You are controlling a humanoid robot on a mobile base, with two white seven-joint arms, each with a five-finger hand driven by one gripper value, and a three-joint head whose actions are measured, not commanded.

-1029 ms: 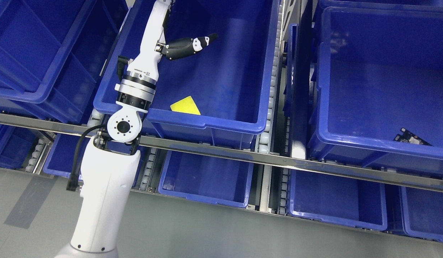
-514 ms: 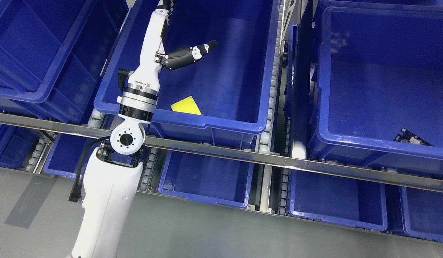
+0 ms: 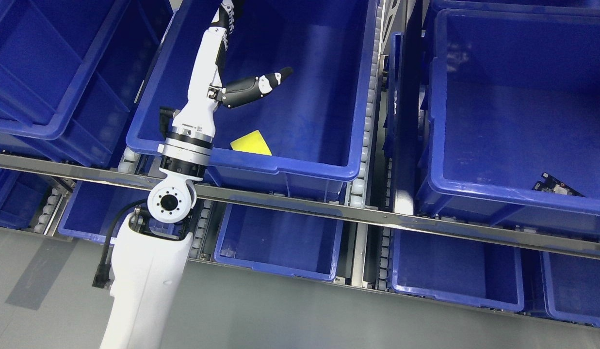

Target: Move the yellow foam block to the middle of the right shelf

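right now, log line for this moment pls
left hand open over bin | yellow foam block on bin floor, ungrasped | right arm unseen

foam block [image 3: 251, 143] in middle bin [image 3: 307, 165], left hand [image 3: 232, 77] above it

No text can be read anywhere. A small dark marking sits on the left arm [image 3: 190, 130] near its wrist ring, left of centre, too tiny to make out.

The yellow foam block [image 3: 251, 143], a thin flat square, lies inside the blue bin [image 3: 304, 167] against its near wall.
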